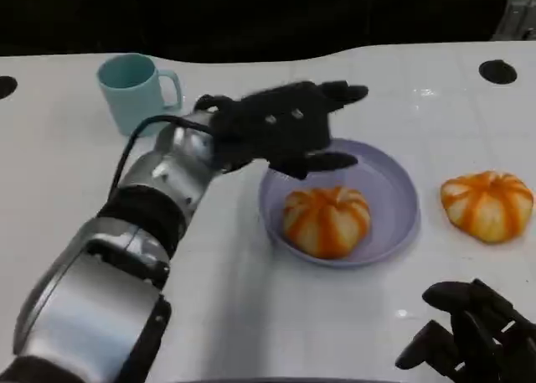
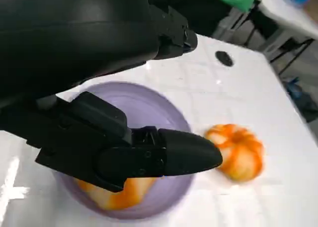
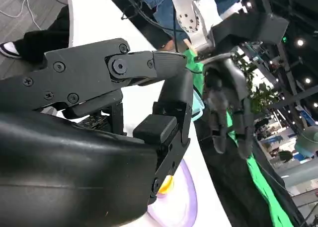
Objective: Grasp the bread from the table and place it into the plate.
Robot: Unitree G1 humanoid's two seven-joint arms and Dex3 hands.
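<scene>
Left hand [image 1: 280, 127] hovers above the plate's [image 1: 394, 178] far rim, fingers spread and empty, apparently because one bread [image 1: 325, 221] already lies inside. Right hand [image 1: 473, 328] hovers, fingers seemingly loose, near the second bread [image 1: 487, 204] on the table [image 1: 251, 299].

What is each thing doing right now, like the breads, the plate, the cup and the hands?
Bread in plate: lying in the plate, not held.
Bread on table: on the table beside the plate, untouched.
Plate: flat on the table, holding one bread.
Cup: upright, handle toward the plate.
Left hand: above the plate's far rim, fingers apart, holding nothing.
Right hand: above the table near its front edge, holding nothing.
</scene>
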